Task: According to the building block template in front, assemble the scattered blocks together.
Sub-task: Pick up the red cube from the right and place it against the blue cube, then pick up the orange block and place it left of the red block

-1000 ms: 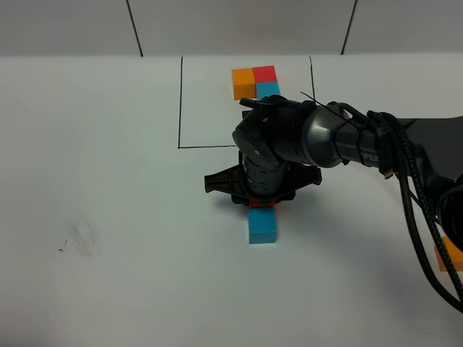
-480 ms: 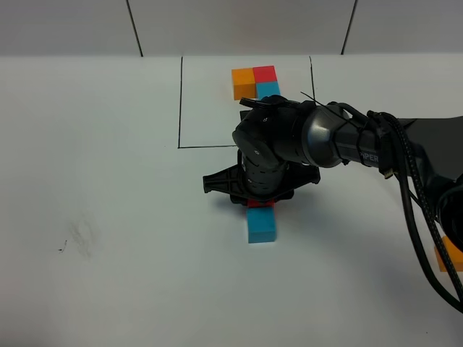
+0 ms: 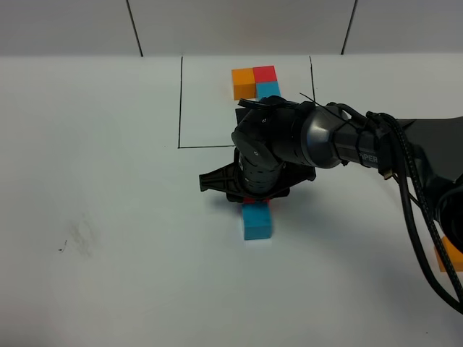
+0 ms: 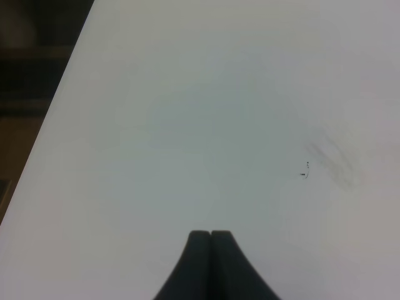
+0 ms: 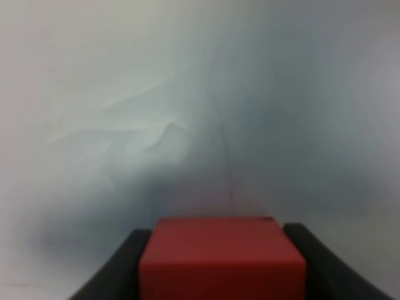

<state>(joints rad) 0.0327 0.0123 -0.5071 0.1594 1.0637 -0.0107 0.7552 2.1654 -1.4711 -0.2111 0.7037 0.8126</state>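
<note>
1. Red shows only as a thin sliver under my right gripper (image 3: 251, 196) in the high view. The red cube (image 3: 253, 201) is pinched there and appears to touch the blue cube (image 3: 257, 221) at its six o'clock. I judge I am seating red against blue to copy the template (image 3: 255, 82), which sits at twelve o'clock inside the black outline (image 3: 179, 108). The orange cube (image 3: 448, 254) lies well apart at four o'clock, partly hidden by the arm.
2. Left wrist view: my left gripper (image 4: 210, 236) is pressed together on nothing, over bare table (image 4: 156, 125). I take it to be parked clear of the work.
3. Right wrist view: the dark fingers (image 5: 125, 265) flank the red cube's side faces, a squeeze that should hold it square for placing.
</note>
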